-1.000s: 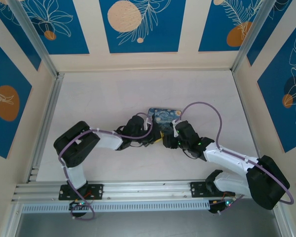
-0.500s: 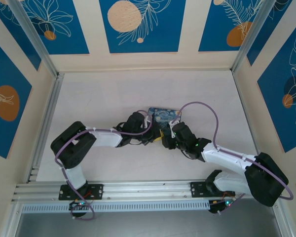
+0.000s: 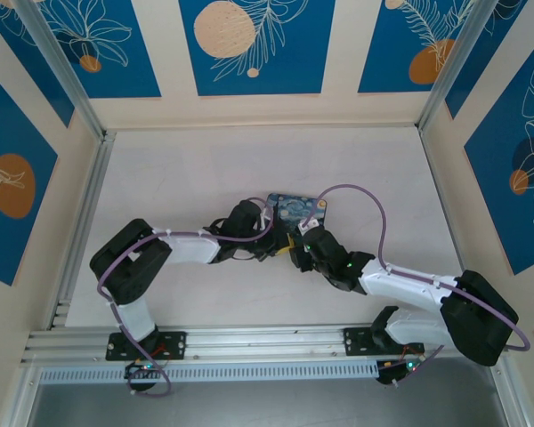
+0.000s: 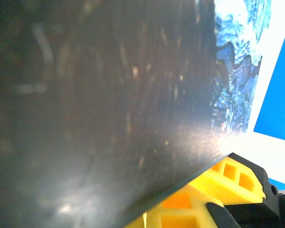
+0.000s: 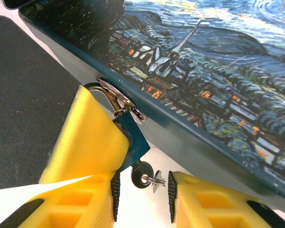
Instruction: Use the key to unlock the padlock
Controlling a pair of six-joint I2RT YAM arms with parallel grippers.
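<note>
Your right end effector (image 5: 143, 189) is standing open. Its yellow fingers (image 5: 85, 156) are parted, with their black pads on either side of the small key (image 5: 141, 178), which has a dark round head and a silvery ring. The pads are flanking the key without clearly touching it.

The key is sitting in the lower end of the small teal padlock (image 5: 133, 137). The padlock is hanging from a silvery hasp (image 5: 118, 102) on the near edge of the flat box printed with a starry-night painting (image 5: 218, 71). The left end effector's yellow finger is overlapping the padlock's side, so you are working with very little slack there. A narrow strip of white table (image 5: 147, 159) is showing between the box edge and the fingers.

From above, the left end effector (image 3: 274, 242) is sitting at the box's near-left corner, just beside the right one. Its wrist camera is facing a dark surface close against the lens, with the box's painted edge at the upper right, and the end effector is nearly closed.

The box is lying near the middle of the table, with open surface beyond it and to both sides. The aluminium rail (image 3: 76, 240) along the left edge is running well apart from the right arm.
</note>
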